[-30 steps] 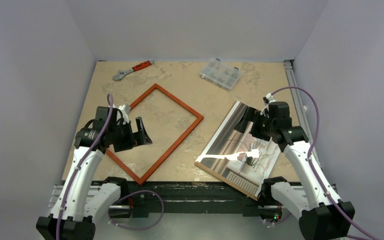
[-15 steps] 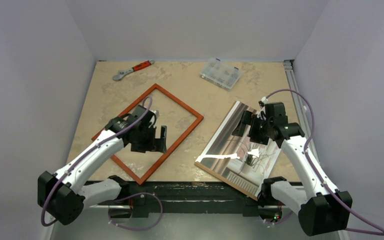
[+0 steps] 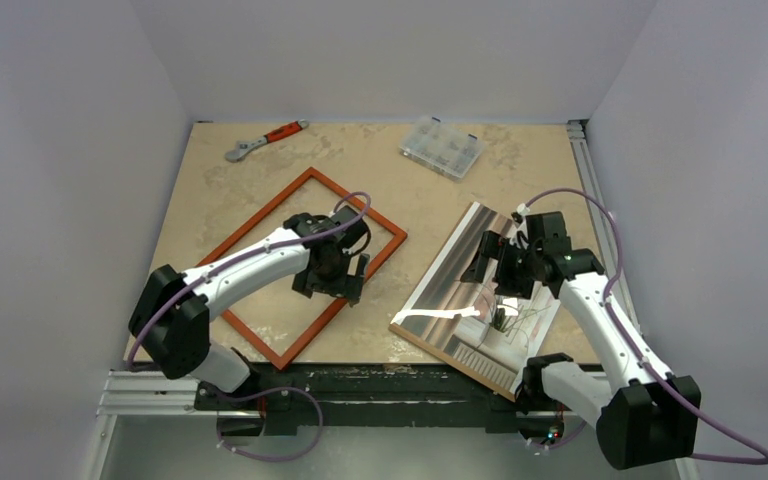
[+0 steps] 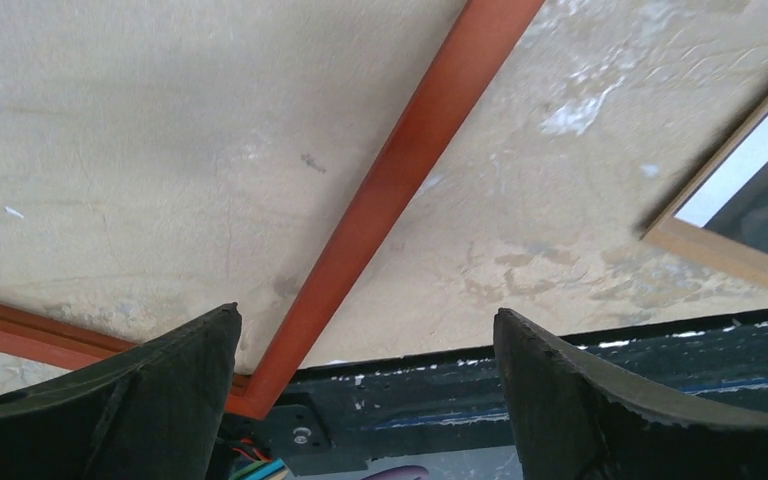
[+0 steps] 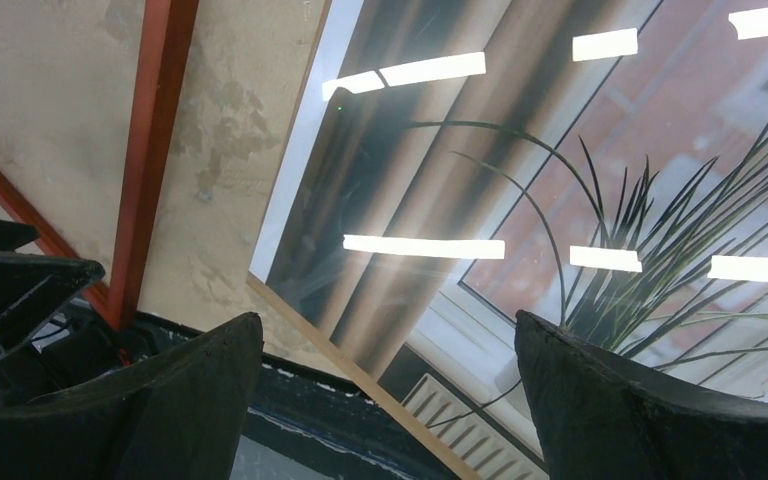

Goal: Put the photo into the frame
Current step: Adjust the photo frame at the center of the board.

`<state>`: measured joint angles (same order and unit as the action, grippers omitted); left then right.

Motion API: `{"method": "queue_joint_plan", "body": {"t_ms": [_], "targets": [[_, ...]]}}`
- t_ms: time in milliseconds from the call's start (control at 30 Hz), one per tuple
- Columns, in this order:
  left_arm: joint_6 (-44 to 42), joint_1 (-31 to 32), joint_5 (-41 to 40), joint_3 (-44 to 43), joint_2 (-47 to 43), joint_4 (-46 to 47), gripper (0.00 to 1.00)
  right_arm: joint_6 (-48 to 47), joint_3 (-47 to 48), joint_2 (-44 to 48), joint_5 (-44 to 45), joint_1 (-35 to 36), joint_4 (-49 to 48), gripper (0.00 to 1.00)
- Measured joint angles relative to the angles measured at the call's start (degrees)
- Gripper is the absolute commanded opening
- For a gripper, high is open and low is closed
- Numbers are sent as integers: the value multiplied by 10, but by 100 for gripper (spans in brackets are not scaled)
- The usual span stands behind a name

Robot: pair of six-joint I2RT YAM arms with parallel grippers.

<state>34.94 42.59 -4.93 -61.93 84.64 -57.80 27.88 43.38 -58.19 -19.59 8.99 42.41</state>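
Observation:
The frame [image 3: 260,214] is red-orange and lies flat at the table's left centre, turned like a diamond. My left gripper [image 3: 331,289] hovers open over the frame's inside, near its lower right side. In the left wrist view that red bar [image 4: 400,170] runs between the fingers of the gripper [image 4: 365,312], which hold nothing. The photo [image 3: 445,285], a glossy print of a grassy plant by a window, lies picture side up at the right. My right gripper [image 3: 493,268] hangs open above its upper middle. In the right wrist view the photo [image 5: 520,180] fills the space beyond the empty gripper [image 5: 388,317].
A brown board edge [image 5: 390,395] shows under the photo's near side. A red-handled wrench [image 3: 265,140] and a clear compartment box [image 3: 442,146] lie at the back. The black rail [image 3: 390,380] marks the table's near edge. Grey walls close three sides.
My left arm has swung right, from the frame's middle towards its right side. The right gripper has shifted slightly left and down over the photo. Both stay open.

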Motion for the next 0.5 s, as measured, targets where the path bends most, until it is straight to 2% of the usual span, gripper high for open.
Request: {"method": "queue_joint_plan", "body": {"t_ms": [500], "targets": [[0,21,-14,-164,154,-27,95,-5,0,-18,-25,0,-2,95]]}}
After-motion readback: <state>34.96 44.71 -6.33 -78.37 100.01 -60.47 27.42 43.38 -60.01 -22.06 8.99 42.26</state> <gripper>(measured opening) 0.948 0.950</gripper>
